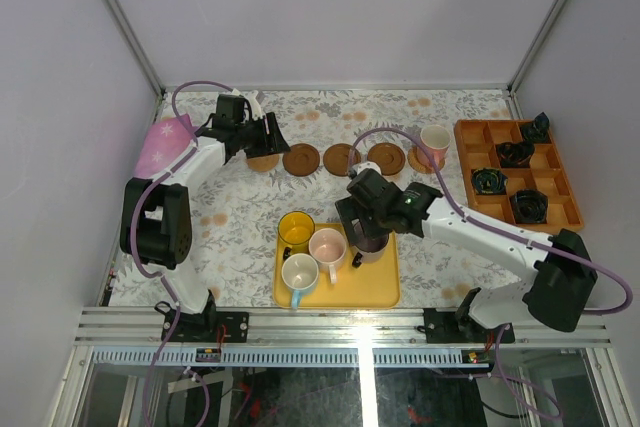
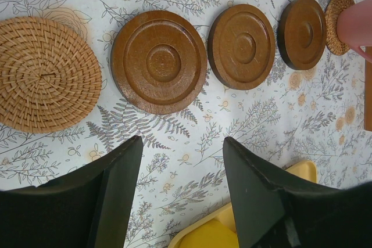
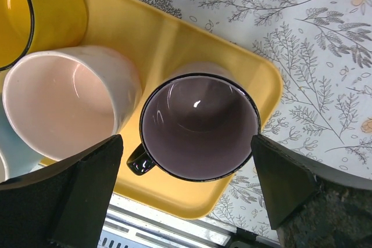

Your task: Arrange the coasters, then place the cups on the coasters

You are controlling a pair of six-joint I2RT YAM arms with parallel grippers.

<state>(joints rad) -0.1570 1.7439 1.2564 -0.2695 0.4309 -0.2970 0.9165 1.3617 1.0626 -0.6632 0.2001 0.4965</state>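
Straddling the purple cup (image 3: 197, 108), right claw (image 3: 186, 143) wide open, not gripping it, left claw (image 2: 181, 143) half-open, empty, near coasters (image 2: 158, 61).

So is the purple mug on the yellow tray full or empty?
Empty: the right wrist view looks down into the greyish purple mug, showing only its bare bottom.
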